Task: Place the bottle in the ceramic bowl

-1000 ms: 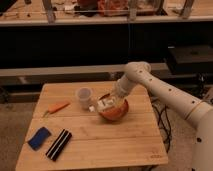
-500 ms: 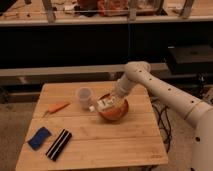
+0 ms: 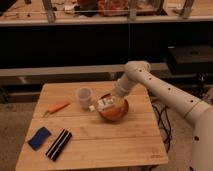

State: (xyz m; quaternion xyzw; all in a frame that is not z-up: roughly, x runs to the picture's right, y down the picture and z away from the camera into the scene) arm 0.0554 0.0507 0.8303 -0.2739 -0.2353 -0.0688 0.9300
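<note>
The orange-red ceramic bowl [image 3: 114, 112] sits on the wooden table [image 3: 100, 142], right of centre. The small pale bottle [image 3: 102, 105] with a white cap and dark label band lies tilted over the bowl's left rim, cap pointing left toward the cup. My gripper [image 3: 114, 101] reaches down from the white arm at the right and hangs over the bowl, right at the bottle's base end.
A translucent white cup [image 3: 84, 96] stands just left of the bowl. An orange tool [image 3: 56, 107] lies at the left. A blue sponge [image 3: 39, 138] and a black striped bar [image 3: 58, 144] lie at the front left. Dark shelving stands behind the table.
</note>
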